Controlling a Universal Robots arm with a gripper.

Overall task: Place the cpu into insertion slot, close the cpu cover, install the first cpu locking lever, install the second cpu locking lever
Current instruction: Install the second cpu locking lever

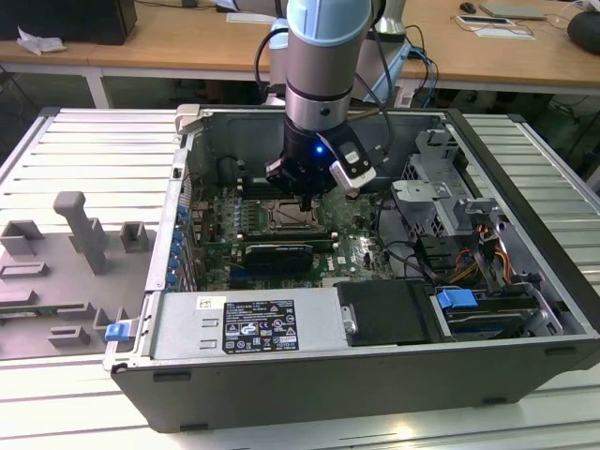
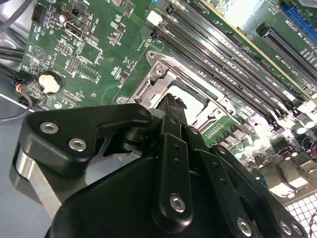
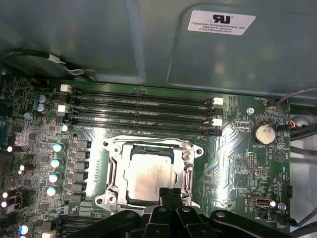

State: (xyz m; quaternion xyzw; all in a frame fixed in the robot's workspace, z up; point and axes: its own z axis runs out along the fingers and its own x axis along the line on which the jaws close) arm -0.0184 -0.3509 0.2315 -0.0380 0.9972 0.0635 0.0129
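Note:
The pale silvery cpu [image 3: 150,176] lies flat in the insertion slot [image 1: 292,217] on the green motherboard. The silvery cpu cover [image 3: 117,166] lies down around it, and the chip shows through its window. My gripper [image 3: 171,192] hangs just over the socket's edge, its two black fingertips pressed together with nothing between them. In the second wrist view the gripper [image 2: 173,106] reaches down to the cover [image 2: 163,82], beside the bright chip [image 2: 192,101]. In the exterior view the gripper [image 1: 306,201] stands upright over the socket. I cannot tell how the locking levers stand.
Long memory slots [image 3: 138,106] run beside the socket, and a coin battery [image 3: 263,133] sits further off. A long black card [image 1: 278,253], the power supply [image 1: 253,323], a drive cage [image 1: 436,192] and cables [image 1: 469,253] crowd the case. A grey fixture [image 1: 80,244] stands outside it.

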